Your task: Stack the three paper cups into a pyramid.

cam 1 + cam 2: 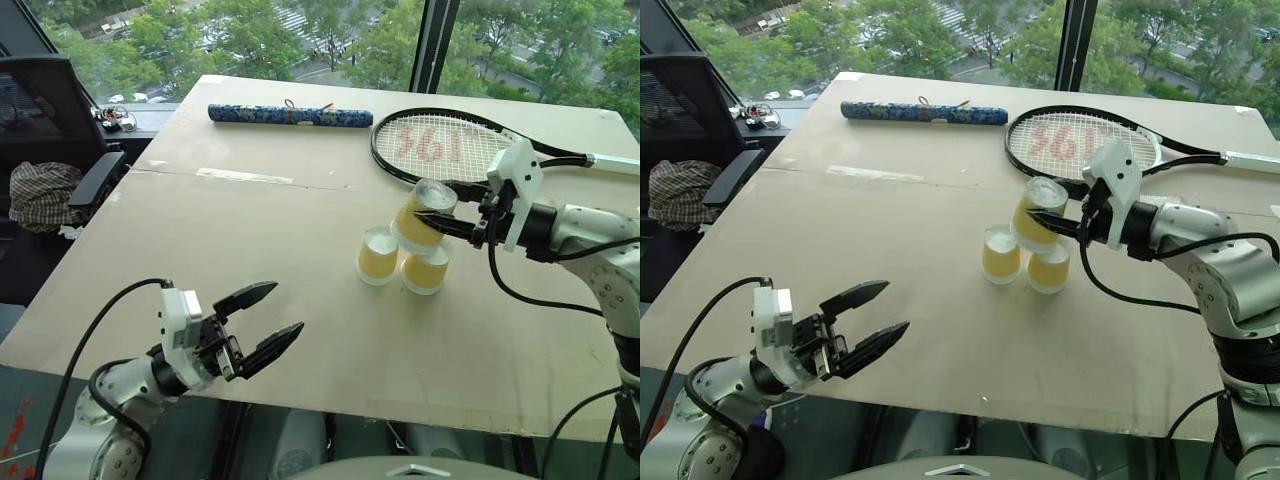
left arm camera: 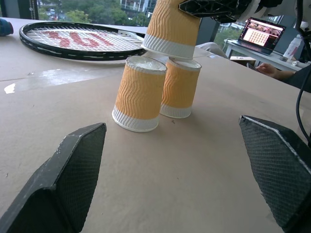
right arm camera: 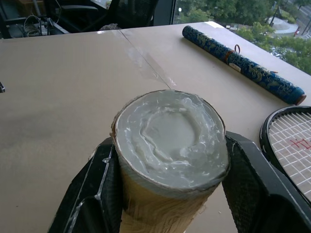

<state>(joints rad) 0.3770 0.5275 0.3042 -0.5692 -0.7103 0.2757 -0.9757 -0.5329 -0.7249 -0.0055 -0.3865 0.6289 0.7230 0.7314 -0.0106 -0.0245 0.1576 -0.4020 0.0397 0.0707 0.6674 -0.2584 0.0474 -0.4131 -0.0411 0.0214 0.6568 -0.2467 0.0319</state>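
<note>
Two paper cups (image 1: 378,256) (image 1: 425,272) stand side by side and touching on the brown table (image 1: 250,230), right of its middle. The third paper cup (image 1: 424,215) is tilted just above them, its lower end at their tops; whether it touches them I cannot tell. My right gripper (image 1: 432,208) is shut on this cup, with one black finger (image 3: 95,194) on each side. From the left wrist view the pair (image 2: 140,94) (image 2: 181,89) and the held cup (image 2: 172,26) are straight ahead. My left gripper (image 1: 285,308) is open and empty, low at the table's near left edge.
A black tennis racket (image 1: 445,145) lies just behind the cups. A blue patterned tube (image 1: 290,115) lies at the far edge. A black chair (image 1: 60,180) with a checked cloth stands left of the table. An open laptop (image 2: 260,31) sits on another desk beyond.
</note>
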